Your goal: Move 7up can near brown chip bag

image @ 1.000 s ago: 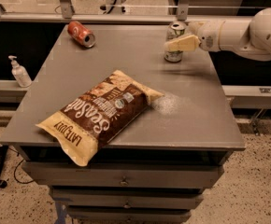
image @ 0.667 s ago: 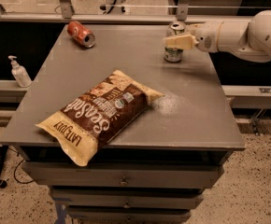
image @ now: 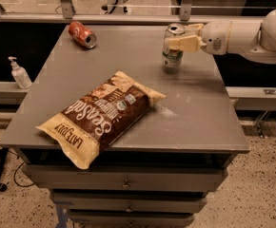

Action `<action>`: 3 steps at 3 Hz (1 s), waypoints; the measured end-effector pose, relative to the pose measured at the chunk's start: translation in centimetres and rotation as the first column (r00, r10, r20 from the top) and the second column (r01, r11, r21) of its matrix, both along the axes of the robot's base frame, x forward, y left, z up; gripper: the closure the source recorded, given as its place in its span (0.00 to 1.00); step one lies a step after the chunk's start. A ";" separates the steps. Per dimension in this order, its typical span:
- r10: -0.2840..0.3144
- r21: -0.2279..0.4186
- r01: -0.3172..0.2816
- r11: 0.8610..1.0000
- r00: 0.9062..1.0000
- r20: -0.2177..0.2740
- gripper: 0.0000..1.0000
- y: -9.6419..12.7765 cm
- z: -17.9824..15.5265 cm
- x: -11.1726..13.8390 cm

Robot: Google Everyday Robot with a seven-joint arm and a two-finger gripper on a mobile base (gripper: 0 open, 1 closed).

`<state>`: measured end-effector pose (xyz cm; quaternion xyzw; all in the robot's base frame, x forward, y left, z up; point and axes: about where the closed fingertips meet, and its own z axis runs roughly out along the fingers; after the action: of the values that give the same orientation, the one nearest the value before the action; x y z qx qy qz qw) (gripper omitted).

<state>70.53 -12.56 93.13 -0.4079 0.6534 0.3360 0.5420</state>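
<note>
At the upper right of the gray table (image: pixel 200 108), the gripper (image: pixel 177 42) pinches the 7up can (image: pixel 172 59)
The can stands straight up, silver top facing up, green band low down. Its writing is too small to read. The brown chip bag (image: pixel 102 114) lies flat at the lower left, well apart from the can, its long side running from lower left to upper right. It says "Sea Salt" and "LATE JULY". A red can (image: pixel 82 34) lies on its side at the upper left
</note>
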 end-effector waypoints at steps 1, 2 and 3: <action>0.136 -0.016 -0.136 0.991 0.991 -0.015 1.00 0.4 0.2 -5.3; 0.226 -0.027 -0.228 0.973 0.973 -0.054 1.00 0.1 -1.1 -9.6; 0.304 -0.029 -0.307 0.951 0.949 -0.084 1.00 0.5 -2.2 -12.8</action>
<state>57.71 -12.05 90.90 -0.5018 0.6099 0.4179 0.4490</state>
